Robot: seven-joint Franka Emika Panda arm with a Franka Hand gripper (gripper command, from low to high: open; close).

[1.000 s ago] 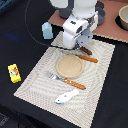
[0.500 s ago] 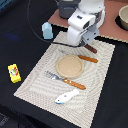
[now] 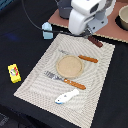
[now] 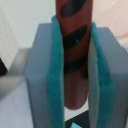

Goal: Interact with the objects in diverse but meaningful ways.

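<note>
The brown sausage (image 4: pixel 74 55) with dark grill marks sits between my gripper's (image 4: pixel 75 75) teal pads (image 4: pixel 56 75), which are closed against it. In the exterior view the gripper (image 3: pixel 90 35) is at the mat's far edge, mostly hidden under the white arm. One end of the sausage (image 3: pixel 96 42) sticks out toward the exterior view's right. The white-and-blue fish (image 3: pixel 66 96) lies on the near part of the mat. The yellow packet (image 3: pixel 14 73) lies on the dark table at the exterior view's left. The pale blue carton (image 3: pixel 47 30) stands beside the mat's far corner. The frying pan is not clearly visible.
A round wooden plate (image 3: pixel 69 66) sits mid-mat (image 3: pixel 35 85), between an orange-handled knife (image 3: pixel 87 58) and fork (image 3: pixel 65 81). A brown board (image 3: pixel 112 30) with a bowl (image 3: pixel 122 17) lies behind the arm. A black cable (image 3: pixel 32 20) runs past the carton.
The arm has shifted toward the exterior view's right and farther back, along the mat's far edge, with the sausage at its gripper. The other objects have not moved.
</note>
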